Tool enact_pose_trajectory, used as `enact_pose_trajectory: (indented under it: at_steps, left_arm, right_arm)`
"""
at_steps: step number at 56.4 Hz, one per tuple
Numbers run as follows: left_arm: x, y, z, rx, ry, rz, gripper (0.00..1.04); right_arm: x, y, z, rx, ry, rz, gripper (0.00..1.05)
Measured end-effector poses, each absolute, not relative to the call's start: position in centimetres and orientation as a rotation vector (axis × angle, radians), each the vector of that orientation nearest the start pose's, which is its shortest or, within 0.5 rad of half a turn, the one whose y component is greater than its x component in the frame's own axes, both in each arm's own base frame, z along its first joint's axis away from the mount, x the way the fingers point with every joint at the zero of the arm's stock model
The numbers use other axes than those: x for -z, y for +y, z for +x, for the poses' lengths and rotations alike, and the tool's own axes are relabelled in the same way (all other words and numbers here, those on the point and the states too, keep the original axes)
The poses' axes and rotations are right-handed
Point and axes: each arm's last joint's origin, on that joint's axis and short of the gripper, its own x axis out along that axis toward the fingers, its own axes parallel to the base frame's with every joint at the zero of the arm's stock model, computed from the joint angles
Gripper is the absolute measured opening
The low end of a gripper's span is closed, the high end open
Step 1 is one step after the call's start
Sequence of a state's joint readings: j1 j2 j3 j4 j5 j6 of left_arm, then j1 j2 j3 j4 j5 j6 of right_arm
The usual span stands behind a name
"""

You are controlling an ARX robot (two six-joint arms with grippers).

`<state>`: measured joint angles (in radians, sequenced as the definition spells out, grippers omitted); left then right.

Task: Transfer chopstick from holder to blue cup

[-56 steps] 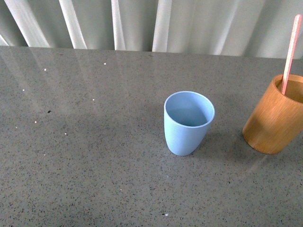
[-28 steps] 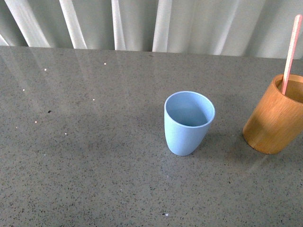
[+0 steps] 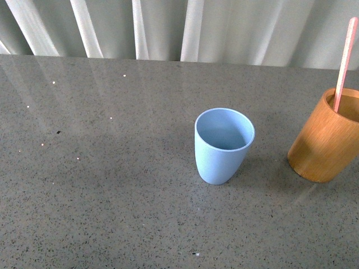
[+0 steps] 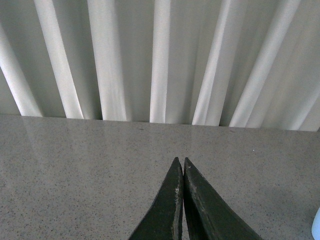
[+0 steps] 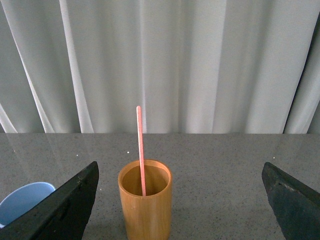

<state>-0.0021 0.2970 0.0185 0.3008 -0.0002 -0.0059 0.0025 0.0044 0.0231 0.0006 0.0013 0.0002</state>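
The holder (image 3: 322, 140) runs off the front view's right edge, and the chopstick (image 3: 344, 61) has its lower end hidden inside it. From the right wrist, the blue cup (image 5: 22, 200) and the holder's base are cut by the frame.

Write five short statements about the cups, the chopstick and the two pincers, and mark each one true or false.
1. The chopstick stands in the wooden holder. True.
2. The blue cup lies on its side. False: it stands upright and is empty.
3. The left pincer is shut on nothing. True.
4. The right pincer grips the chopstick. False: it is wide open and its fingers are well clear of the chopstick.
5. In the front view, the wooden holder stands left of the blue cup. False: it stands to the cup's right.
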Motion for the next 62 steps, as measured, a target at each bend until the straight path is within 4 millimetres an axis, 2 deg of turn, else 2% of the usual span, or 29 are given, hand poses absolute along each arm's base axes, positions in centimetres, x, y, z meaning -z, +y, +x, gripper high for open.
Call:
enact_pose_trajectory:
  at_steps: [27, 36, 47, 52, 59, 62]
  left_arm:
    - [-17.3, 0.0, 10.8, 0.002, -0.023, -0.006, 0.04]
    - [-17.0, 0.0, 9.7, 0.002, -0.019, -0.005, 0.04]
    - [-17.0, 0.0, 9.7, 0.002, -0.016, -0.005, 0.04]
    - [-17.0, 0.0, 9.7, 0.002, -0.015, -0.005, 0.15]
    - [-17.0, 0.0, 9.7, 0.002, -0.016, -0.005, 0.44]
    - [-17.0, 0.0, 9.7, 0.002, -0.016, -0.005, 0.52]
  right_arm:
    - [-17.1, 0.0, 9.7, -0.001, -0.019, 0.000, 0.95]
    - [-17.1, 0.0, 9.7, -0.001, -0.019, 0.000, 0.95]
    - [-17.1, 0.0, 9.7, -0.001, -0.019, 0.000, 0.95]
    - [-17.1, 0.0, 9.7, -0.001, -0.019, 0.000, 0.95]
    - [-17.1, 0.0, 9.7, -0.001, -0.019, 0.000, 0.95]
    - [-17.1, 0.0, 9.7, -0.001, -0.019, 0.000, 0.95]
